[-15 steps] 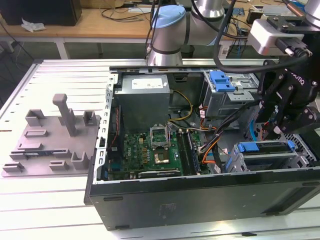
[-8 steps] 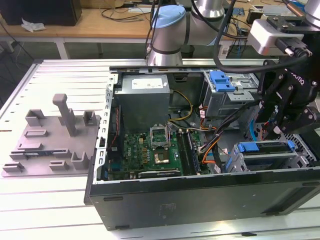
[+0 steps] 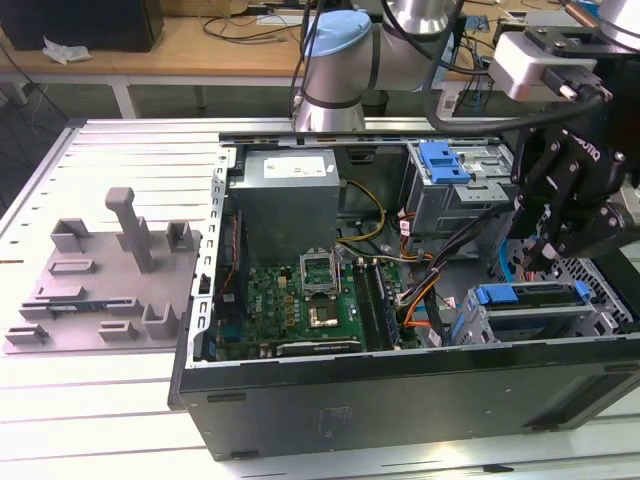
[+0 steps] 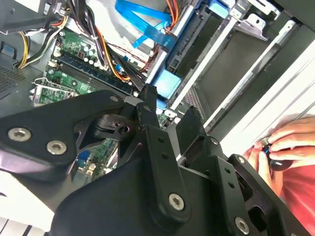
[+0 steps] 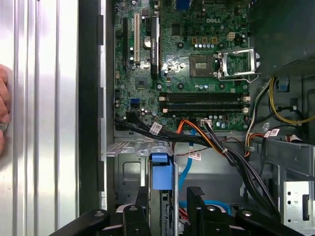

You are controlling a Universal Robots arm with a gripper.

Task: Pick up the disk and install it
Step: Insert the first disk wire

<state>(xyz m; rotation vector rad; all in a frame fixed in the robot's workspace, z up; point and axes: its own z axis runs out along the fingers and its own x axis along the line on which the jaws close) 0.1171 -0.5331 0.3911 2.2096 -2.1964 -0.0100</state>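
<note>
Nearby, black cables [image 5: 236,160] run beside the gripper [image 3: 537,258] hovering over the disk [image 3: 530,294].

Disk [image 3: 530,295]: label hidden, silver body mostly hidden inside bay; blue carrier frame is all I can confirm. My gripper [image 3: 535,255]: fingertips lost against dark case interior in exterior view; contact with disk undeterminable there. My arm [image 3: 340,60]: upper run cut off at picture edge. Computer case [image 3: 400,410]: end at exterior view's right cut off. Person's hand [image 4: 285,142]: cropped by edge in both wrist views; small dark item it holds unidentifiable. Motherboard [image 5: 187,64]: part hidden beneath cable bundle [image 5: 221,147].
</note>
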